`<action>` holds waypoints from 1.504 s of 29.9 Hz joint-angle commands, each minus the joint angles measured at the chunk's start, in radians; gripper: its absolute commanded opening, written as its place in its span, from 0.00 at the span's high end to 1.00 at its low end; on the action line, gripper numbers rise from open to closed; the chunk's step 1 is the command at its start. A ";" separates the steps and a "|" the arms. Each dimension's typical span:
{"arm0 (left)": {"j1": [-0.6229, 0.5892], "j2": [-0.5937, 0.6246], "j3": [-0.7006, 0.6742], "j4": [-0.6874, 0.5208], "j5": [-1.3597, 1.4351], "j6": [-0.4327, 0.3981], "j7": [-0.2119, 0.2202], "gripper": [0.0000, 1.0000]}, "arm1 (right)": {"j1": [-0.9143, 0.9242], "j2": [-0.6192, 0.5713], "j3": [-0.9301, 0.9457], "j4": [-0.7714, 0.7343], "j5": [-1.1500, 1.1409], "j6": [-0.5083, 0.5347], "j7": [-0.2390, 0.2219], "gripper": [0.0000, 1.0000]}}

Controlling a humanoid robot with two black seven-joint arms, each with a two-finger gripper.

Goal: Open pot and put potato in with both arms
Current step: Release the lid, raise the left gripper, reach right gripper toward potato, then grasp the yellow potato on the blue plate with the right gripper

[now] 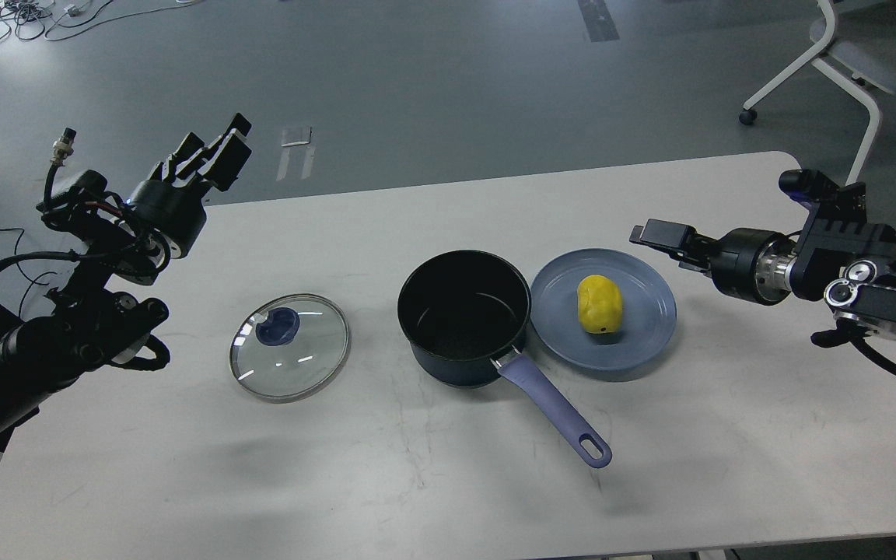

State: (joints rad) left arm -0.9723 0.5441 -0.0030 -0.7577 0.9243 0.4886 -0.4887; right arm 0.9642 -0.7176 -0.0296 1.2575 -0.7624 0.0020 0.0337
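Observation:
The dark pot (463,315) stands open and empty at the table's middle, its purple handle (557,412) pointing to the front right. Its glass lid (290,346) with a blue knob lies flat on the table to the pot's left. The yellow potato (600,305) lies on a blue plate (638,346) just right of the pot. My left gripper (211,148) is open and empty, raised high above the table's back left edge, well clear of the lid. My right gripper (650,233) hovers low at the plate's right rim, seen side-on, holding nothing.
The white table (417,482) ends close behind my left gripper. A white chair (845,54) stands on the floor at the back right. Cables lie on the floor at the far left.

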 commanded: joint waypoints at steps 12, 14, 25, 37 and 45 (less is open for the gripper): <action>0.007 0.003 0.011 0.000 0.002 0.000 0.000 0.01 | 0.053 0.128 -0.124 -0.047 0.000 0.007 -0.018 0.00; 0.009 0.003 0.012 0.000 0.002 0.000 0.000 0.01 | 0.068 0.150 -0.136 -0.062 -0.002 0.007 -0.018 0.00; 0.012 0.002 0.014 0.000 0.004 0.000 0.000 0.01 | 0.129 0.234 -0.231 -0.139 -0.012 0.009 -0.023 0.13; 0.014 0.008 0.015 0.000 0.004 0.000 0.000 0.01 | 0.142 0.268 -0.260 -0.167 -0.012 0.036 -0.067 0.20; 0.015 0.008 0.015 0.000 0.002 0.000 0.000 0.01 | 0.145 0.285 -0.277 -0.187 -0.009 0.050 -0.078 0.56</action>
State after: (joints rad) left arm -0.9576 0.5522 0.0124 -0.7578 0.9282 0.4887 -0.4887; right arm 1.1091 -0.4345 -0.3054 1.0804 -0.7736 0.0536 -0.0442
